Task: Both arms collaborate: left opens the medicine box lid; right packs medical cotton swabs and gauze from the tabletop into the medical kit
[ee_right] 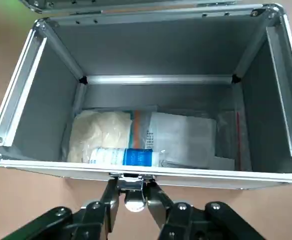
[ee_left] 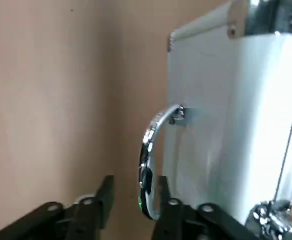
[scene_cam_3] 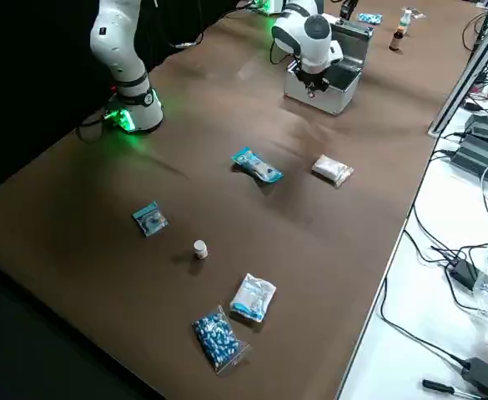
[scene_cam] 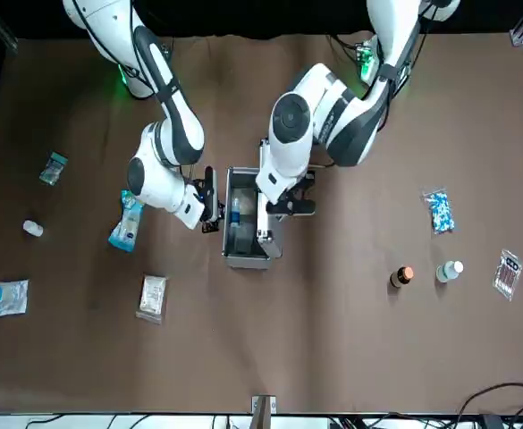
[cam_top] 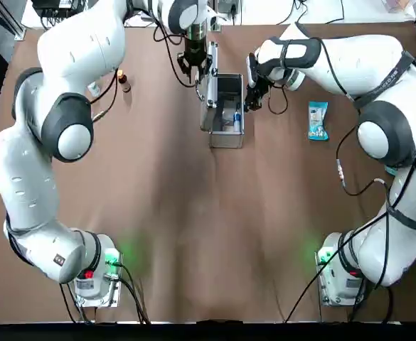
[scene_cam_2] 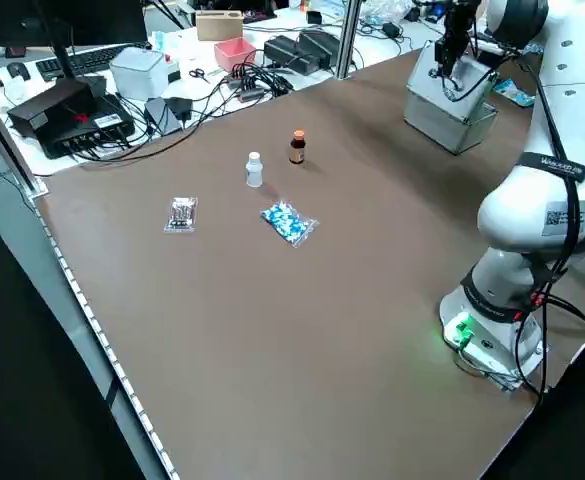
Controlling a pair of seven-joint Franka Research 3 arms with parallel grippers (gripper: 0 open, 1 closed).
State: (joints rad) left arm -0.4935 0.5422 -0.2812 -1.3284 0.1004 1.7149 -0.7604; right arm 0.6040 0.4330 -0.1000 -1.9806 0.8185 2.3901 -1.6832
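The silver medical kit (cam_top: 227, 138) stands open at the far middle of the brown tabletop (cam_top: 193, 213), its lid (ee_left: 225, 115) upright. My left gripper (cam_top: 199, 71) is at the lid's outer face, open, with the lid's metal handle (ee_left: 148, 165) between its fingers. My right gripper (cam_top: 252, 99) is at the outside of the kit's right rim (ee_right: 136, 167), fingers closed on the metal latch. Inside lie a cream packet (ee_right: 98, 137), a blue-labelled tube and a white sachet. The blue-and-white medical cotton swabs (cam_top: 318, 119) lie right of the kit. The pale gauze (scene_cam: 152, 297) lies farther out on the table.
A brown bottle (scene_cam: 402, 276), a white bottle (scene_cam: 450, 270) and a speckled blue packet (scene_cam: 438, 212) sit on my left half. More small packets (scene_cam: 11, 298) and a tiny white bottle (scene_cam: 33, 228) lie at the far right. Cables and boxes (scene_cam_2: 72, 100) crowd the bench beyond the table.
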